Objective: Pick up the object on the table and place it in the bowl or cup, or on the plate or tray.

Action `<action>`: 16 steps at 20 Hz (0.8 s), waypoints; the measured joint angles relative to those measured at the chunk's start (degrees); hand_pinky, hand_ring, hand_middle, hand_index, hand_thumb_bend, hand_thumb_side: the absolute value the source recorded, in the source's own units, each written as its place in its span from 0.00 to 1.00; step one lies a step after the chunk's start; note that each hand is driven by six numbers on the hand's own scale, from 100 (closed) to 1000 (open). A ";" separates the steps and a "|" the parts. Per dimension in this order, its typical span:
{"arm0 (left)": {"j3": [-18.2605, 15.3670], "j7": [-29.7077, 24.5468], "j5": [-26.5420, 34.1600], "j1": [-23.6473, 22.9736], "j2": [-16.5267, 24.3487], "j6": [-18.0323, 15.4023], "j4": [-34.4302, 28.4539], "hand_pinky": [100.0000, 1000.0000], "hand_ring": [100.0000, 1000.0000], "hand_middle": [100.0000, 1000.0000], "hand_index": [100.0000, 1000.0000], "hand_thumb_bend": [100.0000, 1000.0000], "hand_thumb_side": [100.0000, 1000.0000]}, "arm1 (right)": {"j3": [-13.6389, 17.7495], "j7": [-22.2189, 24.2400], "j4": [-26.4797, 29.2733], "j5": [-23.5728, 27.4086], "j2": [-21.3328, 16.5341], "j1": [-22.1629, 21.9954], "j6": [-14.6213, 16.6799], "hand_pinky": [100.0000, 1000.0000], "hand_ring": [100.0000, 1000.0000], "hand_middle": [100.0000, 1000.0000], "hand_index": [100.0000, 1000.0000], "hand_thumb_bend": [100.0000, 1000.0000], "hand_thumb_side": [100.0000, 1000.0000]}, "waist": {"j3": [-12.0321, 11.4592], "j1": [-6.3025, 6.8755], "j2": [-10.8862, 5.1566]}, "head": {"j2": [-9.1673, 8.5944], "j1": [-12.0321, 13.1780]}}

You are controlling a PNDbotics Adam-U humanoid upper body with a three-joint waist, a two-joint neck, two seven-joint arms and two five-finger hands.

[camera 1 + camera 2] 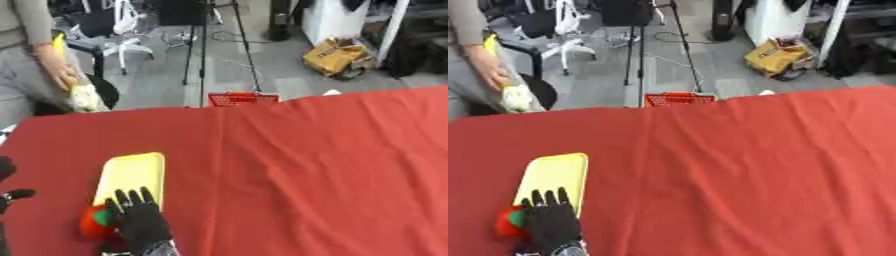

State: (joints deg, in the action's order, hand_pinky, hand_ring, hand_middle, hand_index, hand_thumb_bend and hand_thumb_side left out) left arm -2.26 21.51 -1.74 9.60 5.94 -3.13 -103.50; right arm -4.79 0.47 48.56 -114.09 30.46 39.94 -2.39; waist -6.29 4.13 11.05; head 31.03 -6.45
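Note:
A red round object with a green patch lies on the red tablecloth near the front left, just off the near end of a flat yellow tray. My right hand is moving right beside it on its right, partly covering it. The fingers point straight up and away, their tips over the tray's near edge. Whether the thumb touches the object is hidden. Only black tips of my left hand show at the left edge of the left eye view.
The red cloth stretches wide to the right of the tray with nothing on it. Past the table's far edge stand a red basket, a tripod and a yellow bag on the floor.

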 measured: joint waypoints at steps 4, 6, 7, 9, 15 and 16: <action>0.03 -0.18 0.14 0.06 0.00 -0.01 0.00 0.47 0.78 0.74 0.69 0.61 0.86 | 1.19 2.96 1.76 -2.95 0.01 0.15 -2.43 0.96 0.88 0.92 0.97 0.29 0.56 | -0.84 0.00 0.21 | -0.57 -0.44; 0.04 -0.20 0.17 0.06 0.00 0.00 0.00 0.47 0.78 0.74 0.69 0.61 0.86 | 2.08 2.99 2.86 -3.52 -0.02 0.21 -4.23 0.95 0.87 0.91 0.97 0.26 0.57 | -1.13 0.00 0.29 | -0.86 -0.63; 0.04 -0.20 0.19 0.06 0.00 0.00 0.00 0.47 0.78 0.74 0.69 0.61 0.86 | 2.52 2.87 3.48 -3.58 -0.01 0.43 -5.17 0.95 0.86 0.91 0.97 0.26 0.57 | -1.18 0.00 0.29 | -0.89 -0.69; 0.05 -0.21 0.21 0.06 0.00 -0.01 0.00 0.47 0.78 0.74 0.69 0.61 0.86 | 3.36 2.53 4.65 -3.46 0.08 0.89 -6.82 0.92 0.83 0.89 0.96 0.30 0.55 | -1.18 0.00 0.29 | -0.91 -0.80; 0.03 -0.22 0.21 0.05 0.00 -0.02 0.00 0.47 0.78 0.74 0.69 0.62 0.85 | 5.58 1.94 7.83 7.71 0.93 2.74 -9.00 0.87 0.79 0.88 0.95 0.36 0.52 | -0.69 -0.02 0.29 | -0.91 -0.81; 0.03 -0.22 0.21 0.05 0.00 -0.02 0.00 0.47 0.78 0.74 0.69 0.61 0.86 | 5.77 1.78 8.32 9.49 1.00 3.07 -9.37 0.87 0.79 0.88 0.95 0.36 0.52 | -0.61 -0.02 0.29 | -0.91 -0.81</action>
State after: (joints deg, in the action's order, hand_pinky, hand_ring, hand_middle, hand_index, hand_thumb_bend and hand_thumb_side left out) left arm -2.23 21.29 -1.53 9.65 5.94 -3.15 -103.50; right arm 0.98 2.26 56.88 -104.59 31.46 43.01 -11.77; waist -6.90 4.11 11.34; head 30.11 -7.26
